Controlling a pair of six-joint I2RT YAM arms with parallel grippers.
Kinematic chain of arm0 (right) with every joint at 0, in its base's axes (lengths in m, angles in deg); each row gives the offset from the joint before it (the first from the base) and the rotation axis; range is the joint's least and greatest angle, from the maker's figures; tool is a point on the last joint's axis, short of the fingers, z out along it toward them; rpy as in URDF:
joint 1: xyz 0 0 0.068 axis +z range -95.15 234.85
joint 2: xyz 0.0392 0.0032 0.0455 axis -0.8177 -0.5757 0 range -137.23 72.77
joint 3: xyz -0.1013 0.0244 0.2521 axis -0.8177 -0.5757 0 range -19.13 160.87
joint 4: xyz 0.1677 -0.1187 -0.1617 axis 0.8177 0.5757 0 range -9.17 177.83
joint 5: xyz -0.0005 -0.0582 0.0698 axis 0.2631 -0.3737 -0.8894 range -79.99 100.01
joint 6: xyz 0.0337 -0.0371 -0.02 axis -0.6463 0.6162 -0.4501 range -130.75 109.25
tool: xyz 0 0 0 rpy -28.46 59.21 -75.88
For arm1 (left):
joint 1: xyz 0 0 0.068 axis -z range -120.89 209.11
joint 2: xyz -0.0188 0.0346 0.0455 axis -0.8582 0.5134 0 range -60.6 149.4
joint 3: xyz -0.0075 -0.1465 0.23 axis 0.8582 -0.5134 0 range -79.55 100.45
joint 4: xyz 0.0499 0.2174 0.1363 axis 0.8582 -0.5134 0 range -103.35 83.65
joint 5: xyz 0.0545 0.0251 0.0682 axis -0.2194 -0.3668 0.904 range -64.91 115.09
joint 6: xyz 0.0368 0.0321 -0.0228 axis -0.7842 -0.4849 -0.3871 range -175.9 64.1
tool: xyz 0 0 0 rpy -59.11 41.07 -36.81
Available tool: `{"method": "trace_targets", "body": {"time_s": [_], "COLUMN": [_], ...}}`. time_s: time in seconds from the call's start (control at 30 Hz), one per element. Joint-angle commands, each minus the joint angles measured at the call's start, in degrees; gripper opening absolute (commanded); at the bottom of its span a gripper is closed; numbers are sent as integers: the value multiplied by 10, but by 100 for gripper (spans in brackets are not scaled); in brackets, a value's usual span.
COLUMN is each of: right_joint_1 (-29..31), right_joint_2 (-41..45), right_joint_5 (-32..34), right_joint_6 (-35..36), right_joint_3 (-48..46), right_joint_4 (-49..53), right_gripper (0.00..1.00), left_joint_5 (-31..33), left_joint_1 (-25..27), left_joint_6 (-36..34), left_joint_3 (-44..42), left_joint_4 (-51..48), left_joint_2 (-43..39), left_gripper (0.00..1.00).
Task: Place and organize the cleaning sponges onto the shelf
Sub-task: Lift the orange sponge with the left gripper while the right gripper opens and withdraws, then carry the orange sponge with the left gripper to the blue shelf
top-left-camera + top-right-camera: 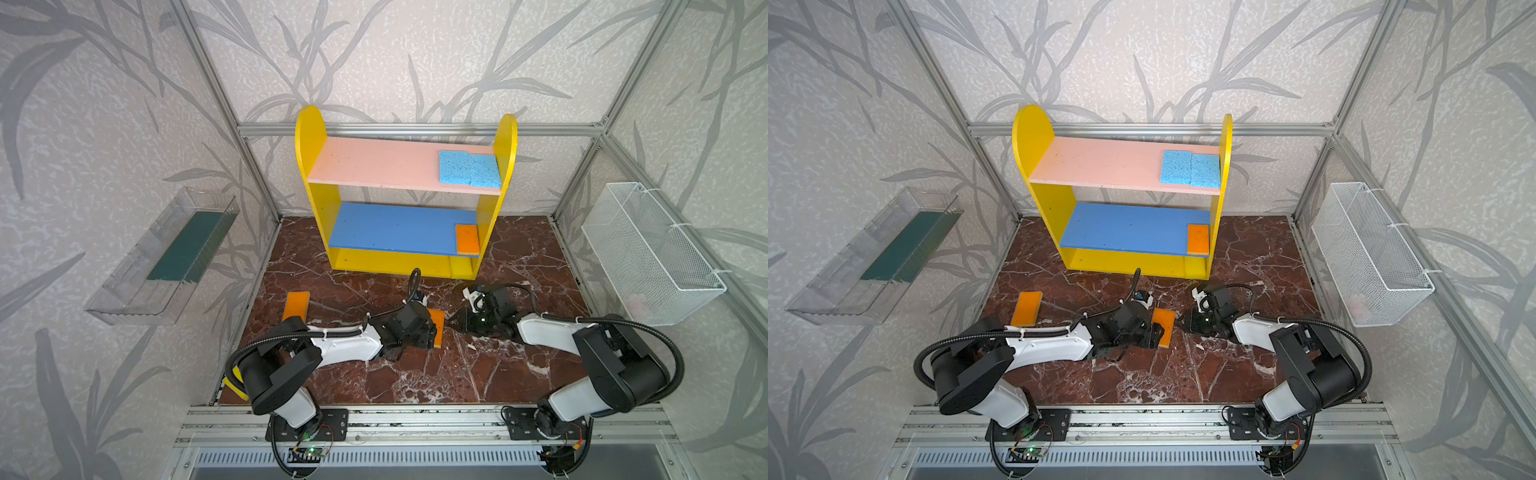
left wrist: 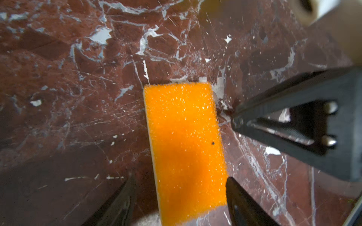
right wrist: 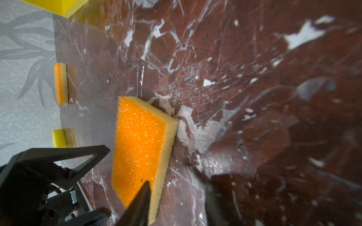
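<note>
An orange-faced sponge (image 2: 186, 140) (image 1: 438, 328) lies flat on the marble floor between both arms. My left gripper (image 2: 181, 178) (image 1: 432, 334) is open, with a finger on each side of that sponge's near end. My right gripper (image 3: 177, 184) (image 1: 451, 324) is open at the sponge's other long edge (image 3: 164, 156), one finger over its corner. The shelf (image 1: 316, 166) holds two blue sponges (image 1: 469, 168) on the pink board, an orange one (image 1: 467, 240) on the blue board and a yellow one (image 1: 460, 268) on the base. Another orange sponge (image 1: 297, 305) lies on the floor at the left.
A yellow sponge (image 1: 230, 384) sits at the front left corner, half under my left arm. A clear plastic tray (image 1: 166, 257) hangs on the left wall and a white wire basket (image 1: 652, 257) on the right wall.
</note>
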Motion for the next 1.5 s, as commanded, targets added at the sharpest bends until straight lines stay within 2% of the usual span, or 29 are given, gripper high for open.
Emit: {"method": "trace_targets", "body": {"time_s": [0.0, 0.07, 0.13, 0.53, 0.73, 1.0, 1.3, 1.47], "right_joint_1": [-7, -9, -13, -83, -89, -95, -97, -98], "right_joint_2": [27, 46, 67, 200, 255, 265, 265, 267], "right_joint_5": [27, 35, 41, 33, 66, 65, 60, 59], "right_joint_6": [30, 38, 44, 61, 49, 43, 41, 42], "right_joint_3": [-9, -11, -16, -65, -84, -94, -97, -98], "right_joint_4": [72, 84, 96, 141, 148, 137, 131, 131], "right_gripper": [71, 80, 83, 88, 90, 91, 91, 91], "left_joint_5": [56, 67, 81, 99, 114, 129, 141, 136], "left_joint_1": [24, 36, 44, 61, 69, 76, 84, 88], "left_joint_6": [-10, -12, -8, 19, 26, 32, 57, 62], "left_joint_3": [25, 40, 57, 117, 156, 185, 166, 165], "left_joint_4": [-54, -73, -96, -124, -164, -208, -223, -215], "left_joint_2": [-21, -15, -2, 86, 123, 149, 141, 142], "left_gripper": [92, 92, 92, 92, 92, 87, 84, 76]}}
